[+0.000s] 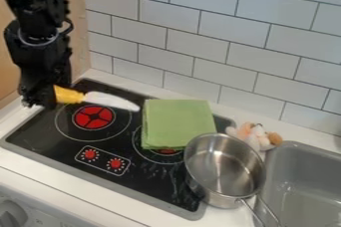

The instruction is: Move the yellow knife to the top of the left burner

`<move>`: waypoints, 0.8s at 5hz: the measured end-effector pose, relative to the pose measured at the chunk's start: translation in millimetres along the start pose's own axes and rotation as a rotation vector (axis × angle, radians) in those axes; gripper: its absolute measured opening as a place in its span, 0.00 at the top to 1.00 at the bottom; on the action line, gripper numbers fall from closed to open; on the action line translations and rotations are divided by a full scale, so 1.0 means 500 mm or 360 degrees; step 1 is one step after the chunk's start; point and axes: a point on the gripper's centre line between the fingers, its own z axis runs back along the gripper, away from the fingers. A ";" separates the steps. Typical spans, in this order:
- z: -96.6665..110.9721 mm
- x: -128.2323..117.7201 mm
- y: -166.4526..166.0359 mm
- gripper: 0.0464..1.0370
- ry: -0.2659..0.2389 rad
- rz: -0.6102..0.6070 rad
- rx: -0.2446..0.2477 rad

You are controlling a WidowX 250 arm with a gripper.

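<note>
At the stove's left edge (15,134), downturned fingers (47,100) around the yellow knife (101,99)

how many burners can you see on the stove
2: the left burner, by the yellow knife, and the right burner, partly under the green cloth. The cloth and pot could hide more.

On my feed, a wall of pale rectangular tiles (200,27) rises behind the counter (47,171), laid in staggered rows with thin dark joints. At the left I see a tan, wood-coloured panel (79,27) meeting the tiled stretch. The counter's top is white, and a grey sink (306,178) is set into it at my right. Below the front edge, I make out a white front panel (63,216) with a round knob (12,215) in the lower left corner. The light looks soft and fairly even across the tiles.
</note>
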 end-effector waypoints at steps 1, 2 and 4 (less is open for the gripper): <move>-0.010 0.006 0.030 0.57 0.0001 -0.0018 0.0034; -0.017 0.011 0.056 0.57 0.0005 0.0022 -0.0001; -0.062 0.002 0.066 0.57 0.0020 0.0016 -0.0012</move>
